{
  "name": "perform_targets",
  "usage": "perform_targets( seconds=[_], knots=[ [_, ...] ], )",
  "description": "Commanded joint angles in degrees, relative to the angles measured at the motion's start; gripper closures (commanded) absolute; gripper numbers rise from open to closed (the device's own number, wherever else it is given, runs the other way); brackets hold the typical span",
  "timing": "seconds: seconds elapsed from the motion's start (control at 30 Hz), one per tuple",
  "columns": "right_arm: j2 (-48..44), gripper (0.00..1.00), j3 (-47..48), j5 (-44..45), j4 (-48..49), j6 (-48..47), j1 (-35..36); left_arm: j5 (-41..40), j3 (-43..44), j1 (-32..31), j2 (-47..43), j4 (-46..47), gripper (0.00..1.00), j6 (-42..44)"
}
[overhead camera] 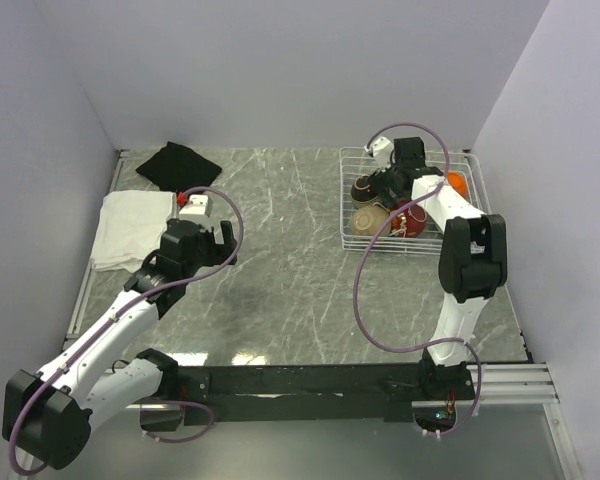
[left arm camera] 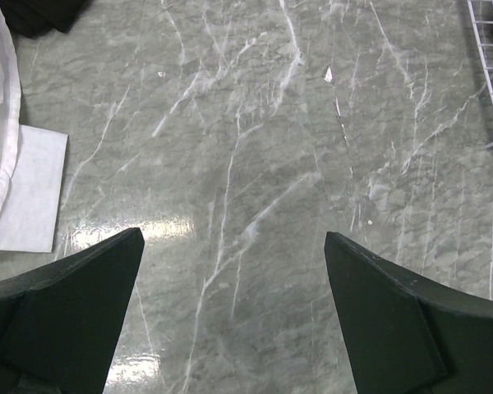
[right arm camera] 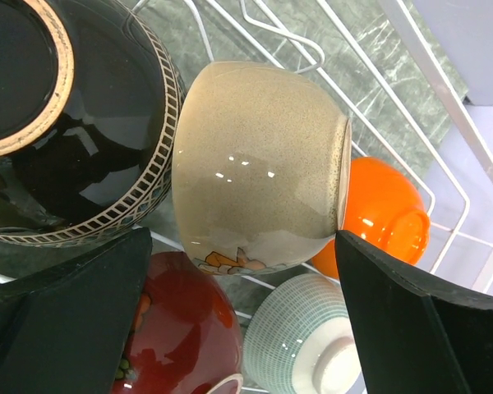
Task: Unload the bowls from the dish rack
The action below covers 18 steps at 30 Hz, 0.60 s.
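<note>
No bowl was seen unloaded: 5 bowls [right arm camera: 259,164] were counted in the rack [overhead camera: 342,200]. The right gripper [right arm camera: 243,238] was held spread above them. The left gripper [left arm camera: 234,234] was spread, empty.

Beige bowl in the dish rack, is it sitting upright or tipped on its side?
Tipped on its side: the beige bowl shows its outer wall, rim facing the orange bowl.

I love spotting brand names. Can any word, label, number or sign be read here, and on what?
None can be read. The beige bowl bears only a small orange drawing on its side, the black bowl a lattice band, the pale green bowl a fine grid; the dish rack carries no label.
</note>
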Motion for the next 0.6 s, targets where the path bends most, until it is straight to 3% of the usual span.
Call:
perform_targets(
  seconds=[0.0, 0.57],
  knots=[
    [-3.3, 0.0, 0.9, 4.4, 3.3, -3.3, 0.1, 0.6, 1.0, -0.2, 0.1, 0.7, 0.01, 0.2],
    [1.8, 0.0, 5.5, 3.0, 2.5, -4.0, 0.2, 0.6, 1.8, -0.2, 0.3, -1.2, 0.01, 0.7]
  ],
)
